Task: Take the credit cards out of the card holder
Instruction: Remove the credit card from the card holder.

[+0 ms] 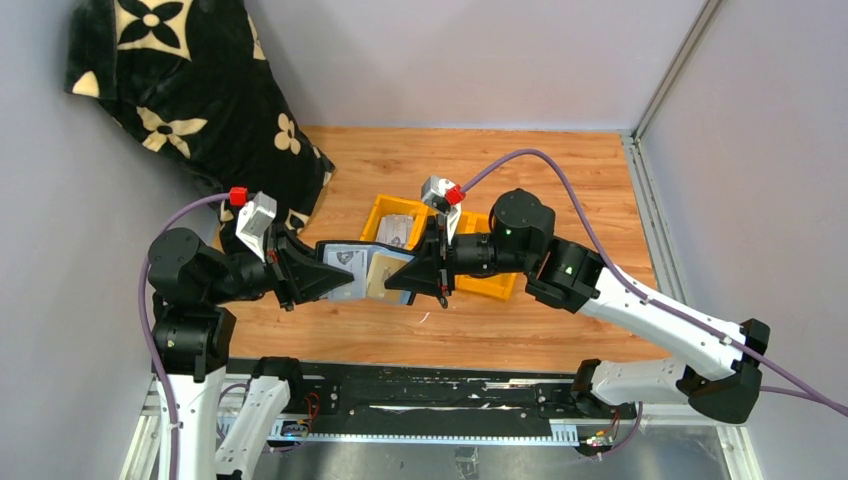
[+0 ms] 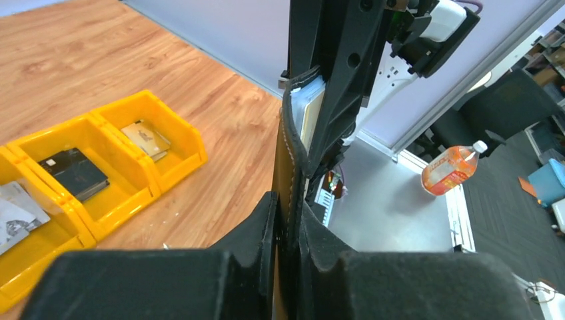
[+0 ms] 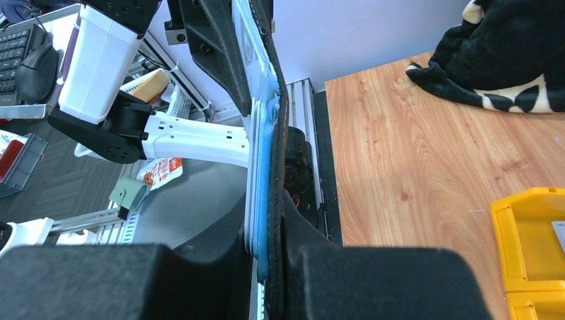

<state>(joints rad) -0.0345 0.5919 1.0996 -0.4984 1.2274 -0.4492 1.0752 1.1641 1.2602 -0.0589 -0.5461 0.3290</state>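
Where the two arms meet above the table point(image 1: 560, 170), the card holder point(image 1: 362, 270) is held spread open between them. Its pale inside faces up, and it sits just in front of the yellow tray point(image 1: 497, 291). Left gripper point(image 1: 322, 277): fingers point(image 2: 256, 230) clamped on the holder's left half. Right gripper point(image 1: 408, 277): fingers point(image 3: 303, 230) clamped on its right half. A pocketed tan card point(image 1: 385, 272) shows in the right half. The tray compartments hold a black card point(image 2: 73, 173), a grey card point(image 2: 16, 217) and a pale card point(image 2: 148, 138).
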